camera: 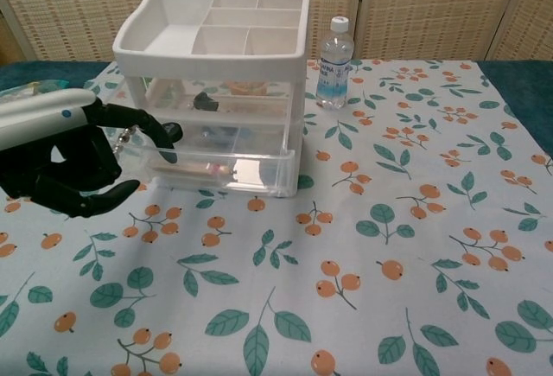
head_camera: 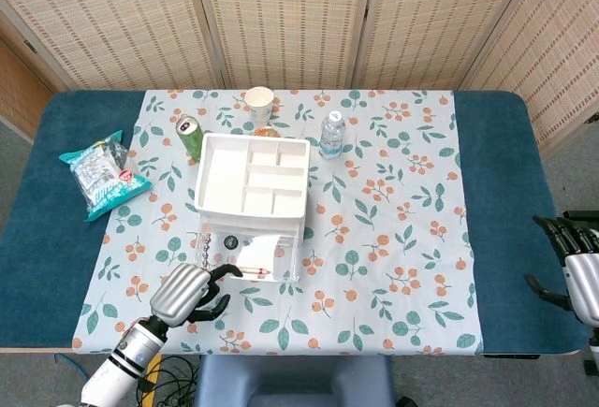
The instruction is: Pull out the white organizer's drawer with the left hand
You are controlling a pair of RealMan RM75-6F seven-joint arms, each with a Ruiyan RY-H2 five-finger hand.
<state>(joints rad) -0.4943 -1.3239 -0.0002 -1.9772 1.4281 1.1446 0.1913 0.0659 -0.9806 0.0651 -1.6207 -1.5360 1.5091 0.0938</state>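
The white organizer [head_camera: 251, 176] [camera: 216, 30] stands mid-table, a divided tray on top and clear drawers beneath. Its upper drawer [head_camera: 248, 265] [camera: 212, 165] sticks out toward me, with a pen-like item and small bits inside. My left hand [head_camera: 184, 294] [camera: 65, 160] is at the drawer's front left corner, one finger hooked over the front rim and the others curled below. My right hand [head_camera: 573, 267] hangs off the table's right edge, away from everything, fingers slightly apart and holding nothing.
A water bottle [head_camera: 331, 134] [camera: 333, 63], a green can [head_camera: 191, 136] and a paper cup [head_camera: 259, 103] stand behind the organizer. A snack bag [head_camera: 101, 173] lies on the blue cloth at left. Floral cloth [camera: 363, 246] covers the table's middle.
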